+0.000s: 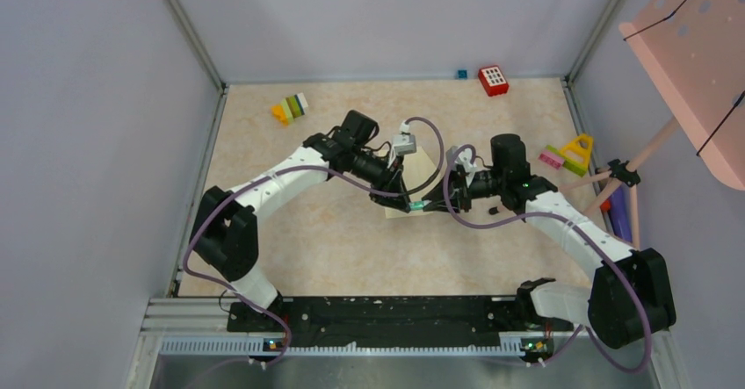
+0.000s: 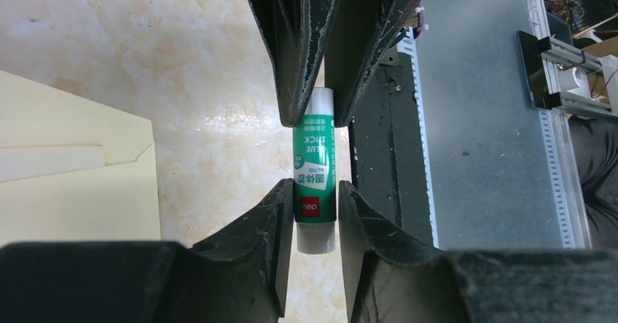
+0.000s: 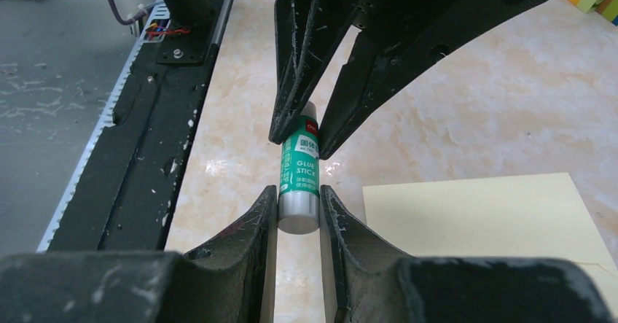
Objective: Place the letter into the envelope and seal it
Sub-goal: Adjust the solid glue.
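A green glue stick (image 2: 313, 170) hangs level above the table between my two grippers. My left gripper (image 2: 315, 186) is shut on the end with the red logo and white base. My right gripper (image 3: 299, 190) is shut on the grey end of the glue stick (image 3: 300, 166). In the top view the left gripper (image 1: 406, 198) and right gripper (image 1: 437, 200) meet tip to tip mid-table. The pale cream envelope (image 2: 73, 177) lies flat on the table beside and below them, and it also shows in the right wrist view (image 3: 481, 221). The letter does not show in any view.
Toy blocks lie along the back: a yellow-green stack (image 1: 290, 108), a red block (image 1: 494, 80) and a yellow triangle with pink pieces (image 1: 571, 154). A pink perforated stand (image 1: 694, 64) leans in at the right. The black base rail (image 1: 351, 319) runs along the near edge.
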{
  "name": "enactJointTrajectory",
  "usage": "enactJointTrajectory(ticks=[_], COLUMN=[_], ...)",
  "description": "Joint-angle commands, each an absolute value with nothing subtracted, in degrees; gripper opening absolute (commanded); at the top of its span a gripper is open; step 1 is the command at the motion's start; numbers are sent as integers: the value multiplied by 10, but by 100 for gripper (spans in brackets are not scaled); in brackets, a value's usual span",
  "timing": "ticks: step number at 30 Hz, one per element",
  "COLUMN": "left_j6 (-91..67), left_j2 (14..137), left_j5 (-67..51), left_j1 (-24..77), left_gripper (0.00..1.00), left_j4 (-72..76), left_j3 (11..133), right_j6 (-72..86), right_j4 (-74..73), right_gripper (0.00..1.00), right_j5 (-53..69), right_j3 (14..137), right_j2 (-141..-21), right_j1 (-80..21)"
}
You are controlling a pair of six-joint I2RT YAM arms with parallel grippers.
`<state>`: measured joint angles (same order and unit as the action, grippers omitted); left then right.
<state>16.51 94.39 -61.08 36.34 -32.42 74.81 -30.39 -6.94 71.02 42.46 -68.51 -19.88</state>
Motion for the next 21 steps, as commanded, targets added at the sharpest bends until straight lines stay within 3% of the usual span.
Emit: enactJointTrajectory(ticks=[1,7,14,21], left_j6=[177,182,174,163], left_j2=[951,952,958,964], left_j5=[-630,-628,-647,-675], left_j1=[373,375,374,366], left_gripper=[32,17,9,7], left_j4=[-335,-339,-339,-338], left_j3=[776,780,783,785], right_j6=[-313,-311,-315,-367], right_j4=[-51,-48,-48,-90], right_gripper=[0,0,38,47], right_j5=[713,712,703,685], right_j3=[454,453,457,465], right_j2=[-674,-673,-667,-651], right_j1=[-205,-205,-205,-205])
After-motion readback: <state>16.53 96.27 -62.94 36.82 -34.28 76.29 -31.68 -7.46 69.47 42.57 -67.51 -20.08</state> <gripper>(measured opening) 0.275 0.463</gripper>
